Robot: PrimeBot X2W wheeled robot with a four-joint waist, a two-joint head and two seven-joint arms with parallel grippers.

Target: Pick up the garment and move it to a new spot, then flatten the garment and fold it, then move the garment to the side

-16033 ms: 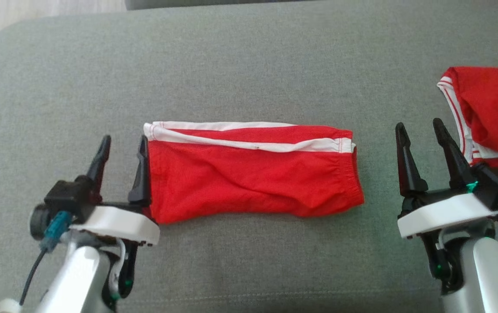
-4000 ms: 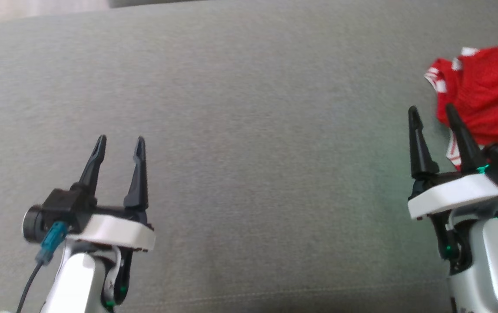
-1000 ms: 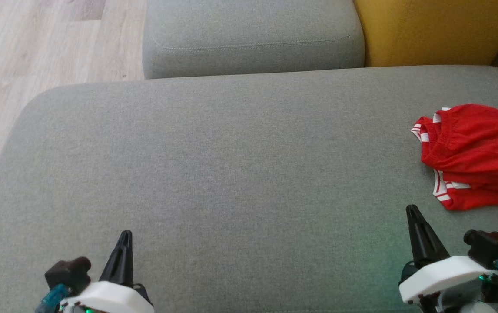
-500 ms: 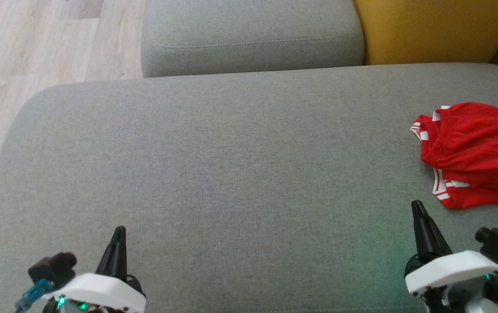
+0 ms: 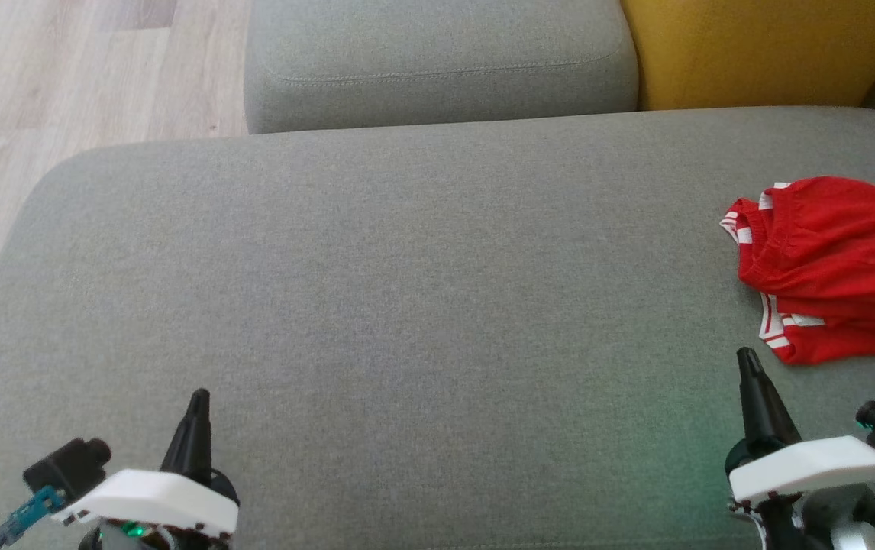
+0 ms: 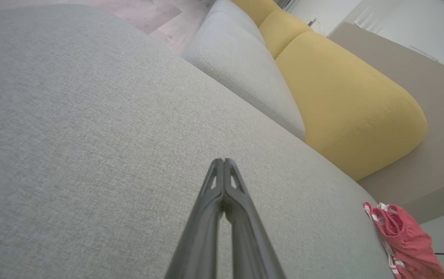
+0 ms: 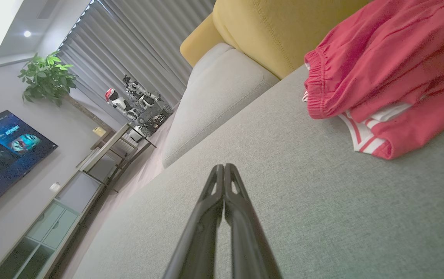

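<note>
Easing back toward the near edge since earlier, with left tool [image 5: 197, 403] and right tool [image 5: 747, 360] pinched together, empty; leaving the garment [image 5: 834, 260] on the right of the sofa seat [image 5: 407, 305], seemingly already set aside.

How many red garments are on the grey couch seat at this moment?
1 red heap, at the right edge of the seat, just ahead of the right gripper. Its stacked layers could hide a second piece.

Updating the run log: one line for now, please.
garment: rumpled, right side of sofa seat | left jaws: shut, empty | right jaws: shut, empty
</note>
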